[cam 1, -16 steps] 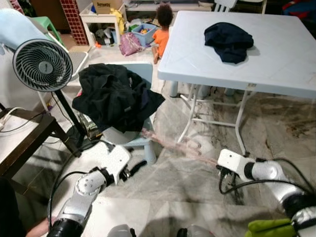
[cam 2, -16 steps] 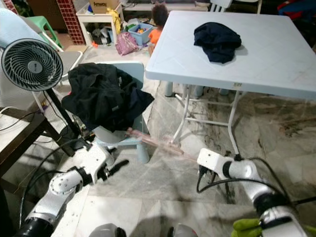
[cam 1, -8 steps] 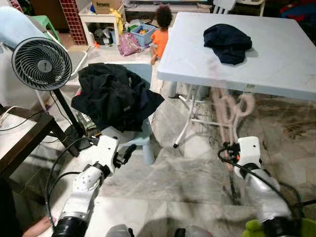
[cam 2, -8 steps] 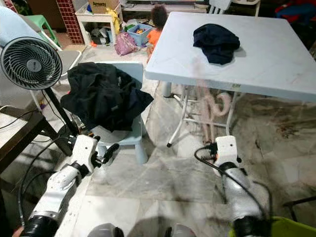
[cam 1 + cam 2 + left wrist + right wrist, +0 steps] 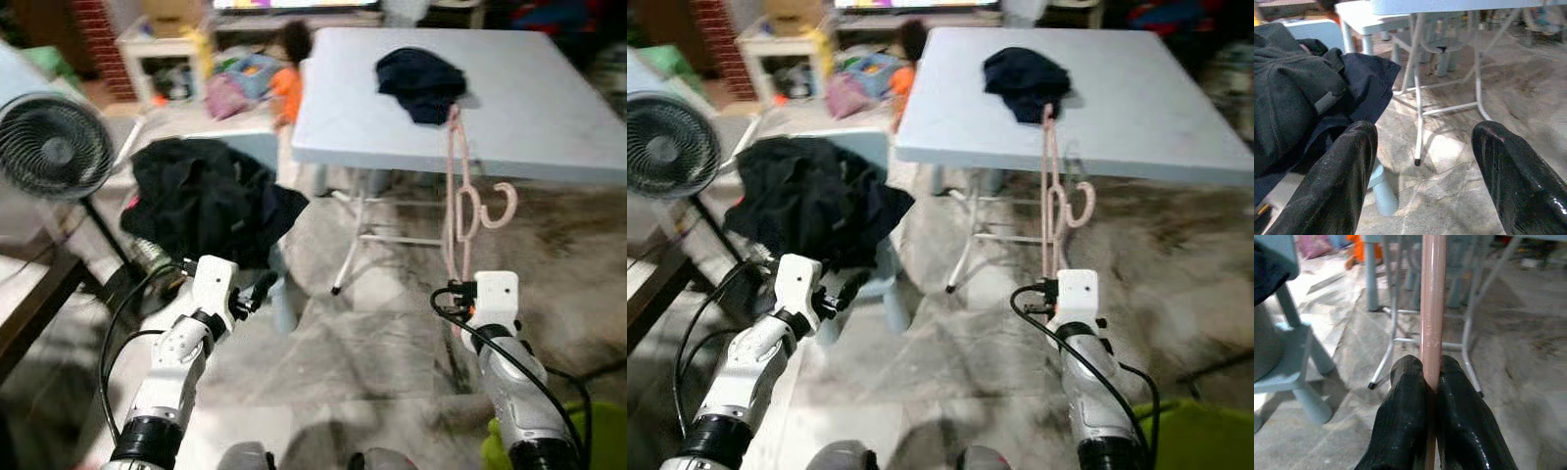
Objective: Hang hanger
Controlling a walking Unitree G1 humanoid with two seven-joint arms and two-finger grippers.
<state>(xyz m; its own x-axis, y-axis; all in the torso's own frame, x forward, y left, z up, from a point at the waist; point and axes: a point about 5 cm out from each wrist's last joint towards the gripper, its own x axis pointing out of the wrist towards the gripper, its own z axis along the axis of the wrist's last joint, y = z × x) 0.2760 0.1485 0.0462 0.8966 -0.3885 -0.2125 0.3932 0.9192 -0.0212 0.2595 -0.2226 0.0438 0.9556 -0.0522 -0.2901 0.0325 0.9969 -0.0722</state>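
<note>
Pink plastic hanger [image 5: 458,201] now stands nearly upright in the right tool [image 5: 1426,382], whose fingers are clamped on its bar; half a second ago it leaned, and a second ago it lay low and almost level. Its hook [image 5: 500,206] rises before the white desk [image 5: 549,117], below the dark garment [image 5: 421,83]. Left tool [image 5: 1420,161] hangs spread wide, holding nothing, near the black clothes [image 5: 201,201]. Raising presumably readies the hanger for carrying; no rail is visible.
</note>
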